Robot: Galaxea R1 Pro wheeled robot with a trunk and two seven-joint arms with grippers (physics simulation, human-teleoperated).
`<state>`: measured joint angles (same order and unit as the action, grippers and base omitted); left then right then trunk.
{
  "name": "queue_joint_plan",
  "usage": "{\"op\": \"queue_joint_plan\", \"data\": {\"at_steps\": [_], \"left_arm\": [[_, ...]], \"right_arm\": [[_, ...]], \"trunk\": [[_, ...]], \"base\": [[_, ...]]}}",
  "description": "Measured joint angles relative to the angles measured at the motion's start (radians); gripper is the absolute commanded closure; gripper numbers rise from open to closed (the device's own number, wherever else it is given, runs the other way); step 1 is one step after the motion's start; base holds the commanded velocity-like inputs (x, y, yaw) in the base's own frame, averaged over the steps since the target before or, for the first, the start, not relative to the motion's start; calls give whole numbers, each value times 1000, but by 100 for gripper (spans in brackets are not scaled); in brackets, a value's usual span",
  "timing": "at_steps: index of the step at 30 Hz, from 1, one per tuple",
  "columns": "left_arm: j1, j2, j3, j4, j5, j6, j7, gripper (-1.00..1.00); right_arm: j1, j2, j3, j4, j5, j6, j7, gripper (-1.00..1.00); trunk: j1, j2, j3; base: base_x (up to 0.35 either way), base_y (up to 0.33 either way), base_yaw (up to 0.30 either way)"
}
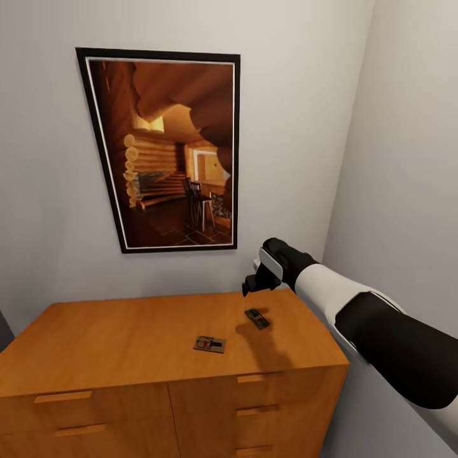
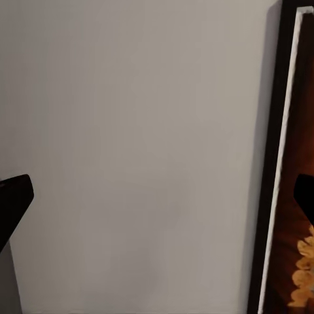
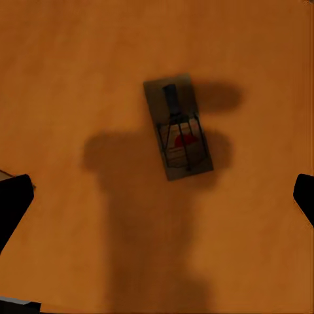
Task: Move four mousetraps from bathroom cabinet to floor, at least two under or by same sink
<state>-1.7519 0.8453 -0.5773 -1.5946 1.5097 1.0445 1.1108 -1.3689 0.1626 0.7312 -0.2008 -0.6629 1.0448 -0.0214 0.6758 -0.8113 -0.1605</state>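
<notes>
Two mousetraps lie on top of the orange-brown cabinet [image 1: 127,337]: one [image 1: 257,318] near the right end, another [image 1: 210,344] closer to the front edge. My right gripper [image 1: 254,284] hovers open just above the right-hand mousetrap. In the right wrist view that mousetrap [image 3: 178,131], a tan board with dark wire and a red spot, lies in the gripper's shadow, with the open right gripper [image 3: 160,199] clear of it. My left gripper [image 2: 159,196] is open and empty, facing the wall.
A dark-framed log-cabin picture [image 1: 168,149] hangs on the pale wall behind the cabinet; its frame edge [image 2: 278,163] appears in the left wrist view. A side wall [image 1: 407,159] closes in on the right. Drawer handles [image 1: 62,397] line the cabinet front.
</notes>
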Motion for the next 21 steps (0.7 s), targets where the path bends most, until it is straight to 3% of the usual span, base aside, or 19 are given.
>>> {"op": "queue_joint_plan", "data": {"at_steps": [21], "left_arm": [[0, 0, 0, 0, 0, 0, 0, -100]], "right_arm": [[-31, 2, 1, 0, 1, 0, -2, -100]], "trunk": [[81, -147, -66]], "base": [[0, 0, 0]]}}
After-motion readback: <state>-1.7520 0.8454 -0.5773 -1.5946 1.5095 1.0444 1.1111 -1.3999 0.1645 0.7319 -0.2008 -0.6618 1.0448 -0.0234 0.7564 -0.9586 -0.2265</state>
